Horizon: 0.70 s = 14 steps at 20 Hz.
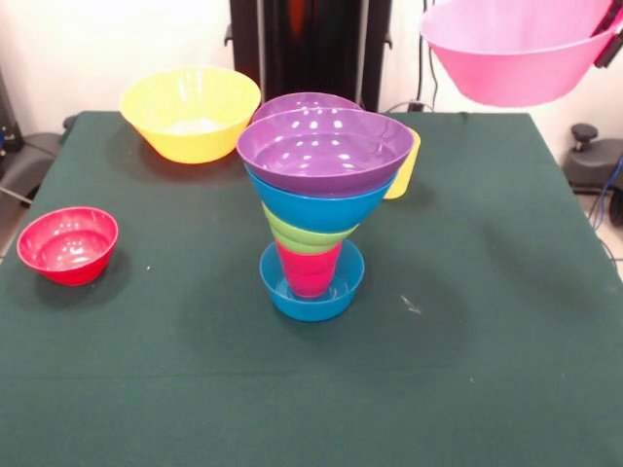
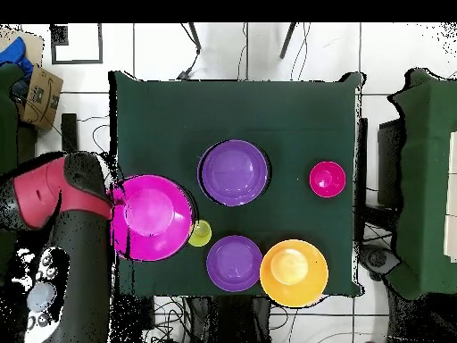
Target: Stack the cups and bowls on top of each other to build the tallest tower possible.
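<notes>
Overhead, the large glossy pink plastic bowl (image 1: 516, 49) hung from the robot's hand (image 1: 611, 44), clamped on its rim, well aside of and above the purple-topped tower (image 1: 316, 209) mid-worktop (image 1: 487, 341).

Thick rounded arm (image 2: 62, 232) beside the table (image 2: 232, 98), red shell on top, black glossy joint housings, lower black link with grey-white round markings, dark gripper (image 1: 610, 44) part showing only as a small black piece
</notes>
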Available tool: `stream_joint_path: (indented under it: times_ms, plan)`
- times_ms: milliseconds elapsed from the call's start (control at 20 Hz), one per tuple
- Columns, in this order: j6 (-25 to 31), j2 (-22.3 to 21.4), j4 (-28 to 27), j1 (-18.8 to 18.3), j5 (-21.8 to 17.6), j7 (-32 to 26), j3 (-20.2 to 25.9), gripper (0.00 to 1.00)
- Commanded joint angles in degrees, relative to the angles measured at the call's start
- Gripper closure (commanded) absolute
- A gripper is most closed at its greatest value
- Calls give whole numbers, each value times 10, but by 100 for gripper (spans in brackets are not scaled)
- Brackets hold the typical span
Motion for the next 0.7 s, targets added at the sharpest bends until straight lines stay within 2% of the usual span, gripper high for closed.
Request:
stream_joint_path:
  times_ms: [50,350,700]
  plan:
    - [-7,20,-36,-48,-59,-180,93,100]
    - [39,2,-50,-85,-72,-212,115,100]
    - [102,5,-108,-117,-104,-244,121,100]
